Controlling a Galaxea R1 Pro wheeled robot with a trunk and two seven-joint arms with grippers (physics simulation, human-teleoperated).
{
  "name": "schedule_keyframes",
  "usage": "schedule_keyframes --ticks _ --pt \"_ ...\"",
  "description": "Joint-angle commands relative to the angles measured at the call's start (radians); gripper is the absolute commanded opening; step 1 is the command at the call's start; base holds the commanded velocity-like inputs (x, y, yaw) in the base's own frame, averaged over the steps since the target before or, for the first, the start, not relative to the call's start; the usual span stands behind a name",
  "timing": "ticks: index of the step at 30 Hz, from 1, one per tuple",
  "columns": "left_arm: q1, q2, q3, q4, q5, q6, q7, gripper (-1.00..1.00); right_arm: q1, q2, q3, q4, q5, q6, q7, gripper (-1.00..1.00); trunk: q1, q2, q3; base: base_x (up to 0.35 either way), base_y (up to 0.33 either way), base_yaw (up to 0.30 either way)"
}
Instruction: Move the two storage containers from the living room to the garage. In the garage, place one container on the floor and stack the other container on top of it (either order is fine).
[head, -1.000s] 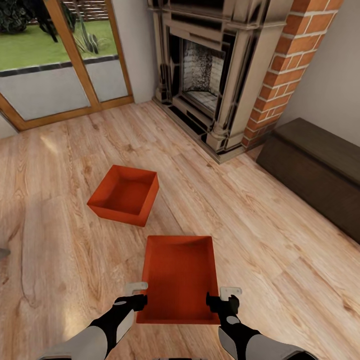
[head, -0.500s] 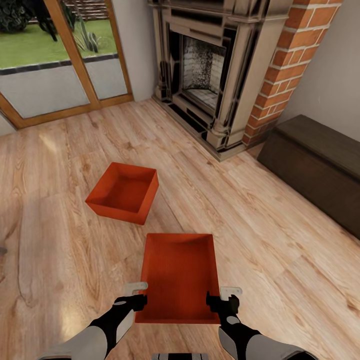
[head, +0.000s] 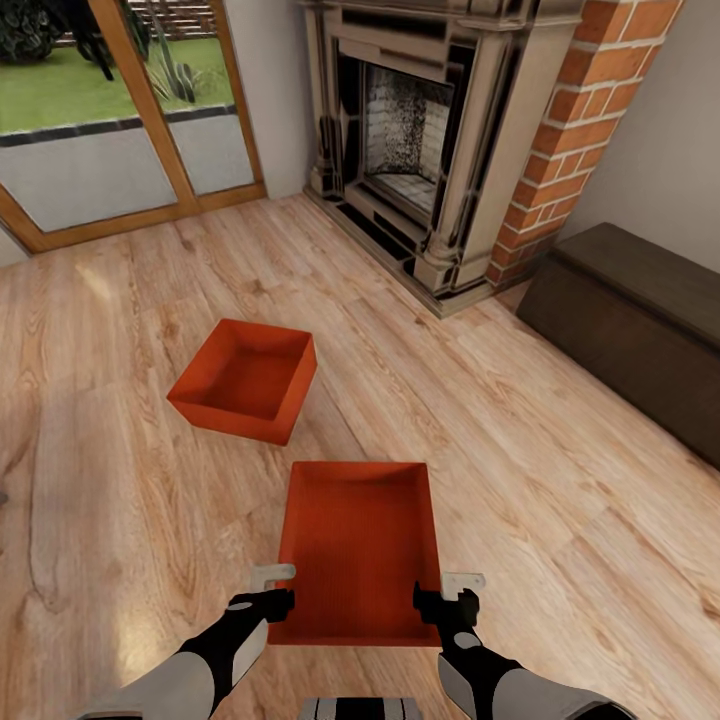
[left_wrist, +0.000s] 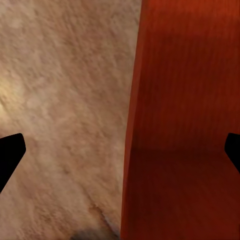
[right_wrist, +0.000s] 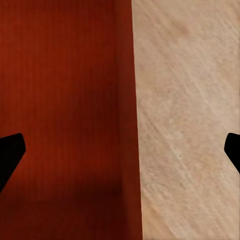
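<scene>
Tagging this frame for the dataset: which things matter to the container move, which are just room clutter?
Job:
- near red-orange open-top bin, wall between the spread fingers of left gripper and right gripper
- far red-orange open-top bin on the wood-plank floor

Background:
- ornate dark fireplace
- red-brick chimney
- dark brown bench
- wood-framed glass doors

Open wood floor (head: 560, 520) surrounds the near container (head: 358, 550); the second container (head: 243, 380) sits just ahead-left.

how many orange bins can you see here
2: one red-orange open-top bin between the two grippers, the other matching bin farther off on the wood-plank floor.
</scene>
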Motion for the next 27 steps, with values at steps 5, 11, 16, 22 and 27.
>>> schedule_keyframes --ticks 5,11,16,22,27 --pt "0.0 0.0 0.005 -0.002 -0.002 0.005 0.001 1.0 0.0 0.0 0.009 0.001 -0.006 -0.003 -0.003 1.0 0.0 0.0 -0.001 0.0 0.0 0.0" --pt "0.0 0.001 0.005 -0.002 -0.001 0.005 0.001 1.0 0.0 -0.001 0.009 0.001 -0.004 -0.004 -0.002 1.0 0.0 0.0 -0.001 0.0 0.0 0.0" --pt "0.0 0.001 0.005 -0.002 -0.001 0.005 0.001 1.0 0.0 -0.001 0.009 0.001 -0.005 -0.003 -0.002 1.0 0.0 0.0 -0.001 0.0 0.0 0.0" --pt "0.0 0.002 0.005 -0.004 0.001 0.005 0.001 1.0 -0.001 -0.003 0.009 0.001 -0.004 -0.003 -0.002 1.0 0.0 0.0 -0.001 0.0 0.0 0.0" --pt "0.0 0.002 0.005 -0.003 0.001 0.005 0.001 1.0 0.0 -0.003 0.009 0.001 -0.004 -0.003 -0.002 1.0 0.0 0.0 -0.001 0.0 0.0 0.0"
